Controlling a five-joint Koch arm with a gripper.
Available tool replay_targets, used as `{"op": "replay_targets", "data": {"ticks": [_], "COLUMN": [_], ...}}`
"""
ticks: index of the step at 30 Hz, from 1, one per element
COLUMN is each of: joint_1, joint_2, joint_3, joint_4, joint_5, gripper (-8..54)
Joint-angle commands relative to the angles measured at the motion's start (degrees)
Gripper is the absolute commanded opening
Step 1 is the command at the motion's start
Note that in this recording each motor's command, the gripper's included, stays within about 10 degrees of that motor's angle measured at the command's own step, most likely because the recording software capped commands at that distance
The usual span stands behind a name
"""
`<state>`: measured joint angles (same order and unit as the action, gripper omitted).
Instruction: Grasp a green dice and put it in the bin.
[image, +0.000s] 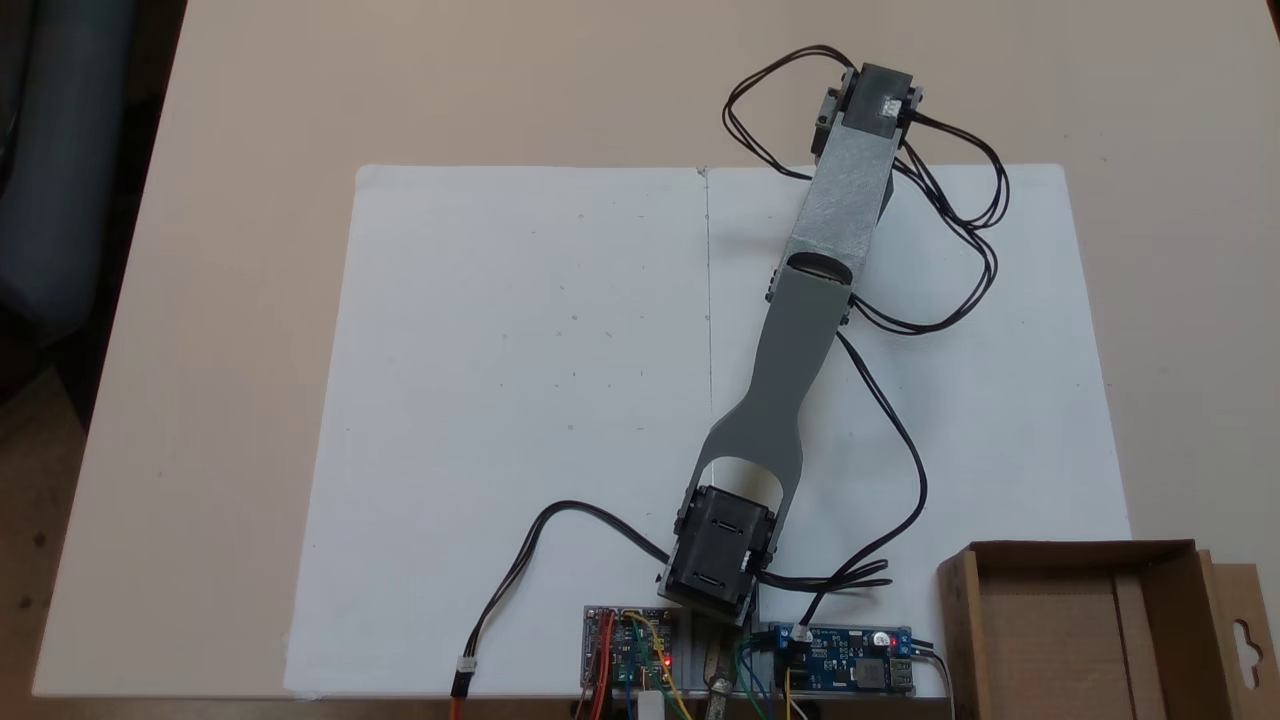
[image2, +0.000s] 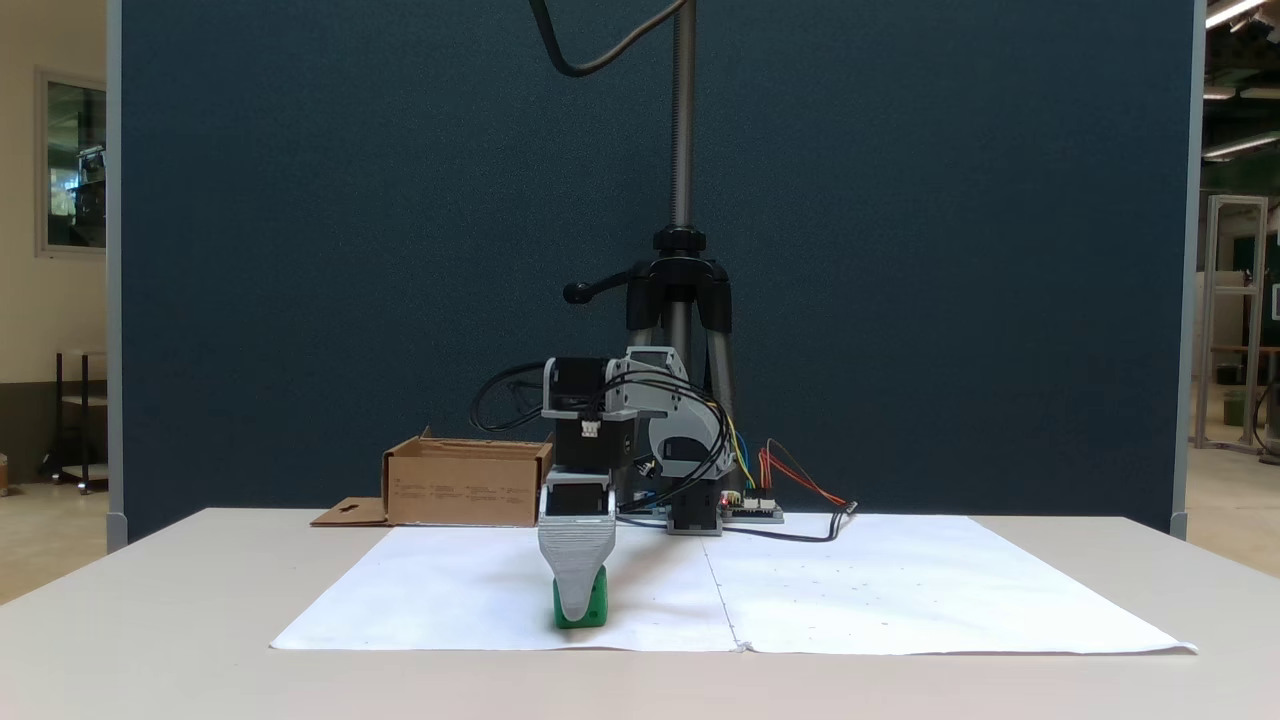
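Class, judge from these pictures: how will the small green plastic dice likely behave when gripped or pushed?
The small green plastic dice looks rigid, so it probably won't deform. Its flat faces suggest sliding rather than rolling. Its smooth plastic may slip between the grey gripper jaws.

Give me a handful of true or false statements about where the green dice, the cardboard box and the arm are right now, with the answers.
1. The green dice lies inside the cardboard box. False: it sits on the white paper, under the end effector.
2. The end effector is lowered right at the dice. True.
3. The box is shut with a lid. False: its top is open.
4. A tripod stands behind the arm. True.
5. The arm reaches over the box. False: in both fixed views it stretches out across the paper, away from the box.
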<state>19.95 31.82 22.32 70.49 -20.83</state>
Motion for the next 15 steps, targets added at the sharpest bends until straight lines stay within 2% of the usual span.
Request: {"op": "replay_targets", "data": {"ticks": [1,15], "joint_1": [0.97,1.05], "joint_2": [1.58,1.49], "joint_3": [0.0,4.66], "joint_4": [-2.2,-3.08], "joint_5": [3.69,4.04], "gripper": [44.6,43.0]}}
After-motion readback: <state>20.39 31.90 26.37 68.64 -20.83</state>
